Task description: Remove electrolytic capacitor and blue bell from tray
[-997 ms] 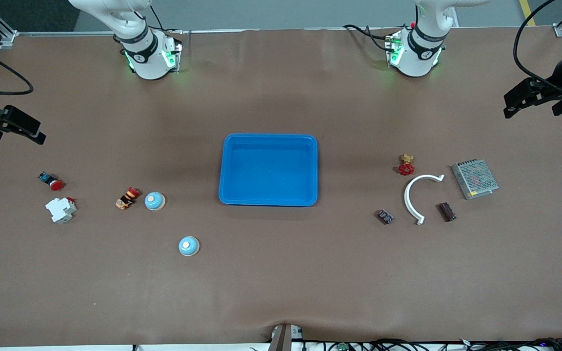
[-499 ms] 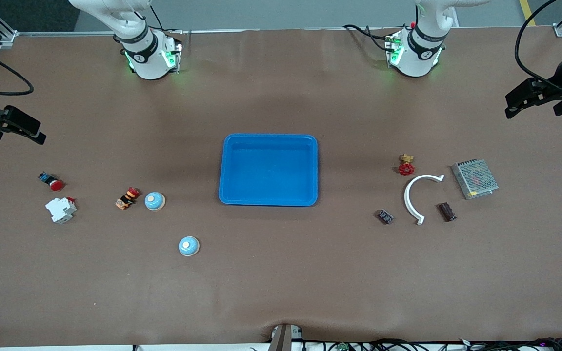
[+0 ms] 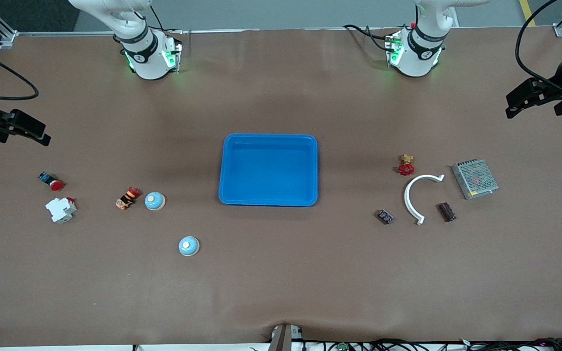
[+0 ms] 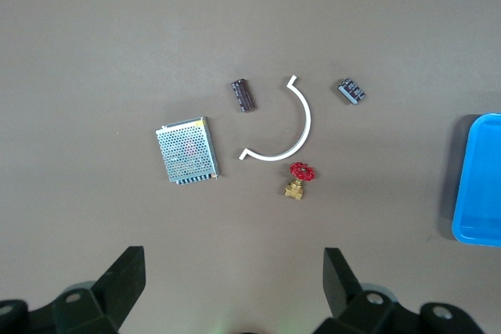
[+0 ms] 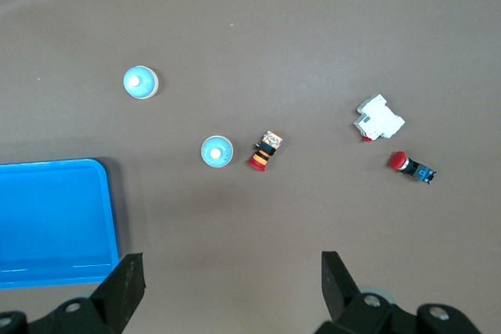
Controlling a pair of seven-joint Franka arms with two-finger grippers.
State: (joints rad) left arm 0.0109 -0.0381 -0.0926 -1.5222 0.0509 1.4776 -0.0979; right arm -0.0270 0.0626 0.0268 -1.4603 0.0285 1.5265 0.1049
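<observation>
Two blue bells (image 3: 154,201) (image 3: 188,245) sit on the table toward the right arm's end, smooth domes with pale buttons. No readable writing anywhere. Glossy blue tray (image 3: 268,169) is mid-table, holding nothing. Capacitor (image 3: 447,211) (dark cylinder) lies by a white plastic arc (image 3: 416,196). Right gripper (image 5: 227,287) and left gripper (image 4: 233,283) hover, fingers spread wide, clearest in the wrist views.

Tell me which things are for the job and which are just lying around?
For the job: blue tray (empty); dark capacitor and two blue bells, all on the table.
Just lying about: red valve, white curved piece, mesh box, small black part, white breaker, red push button, orange-and-black part.
</observation>
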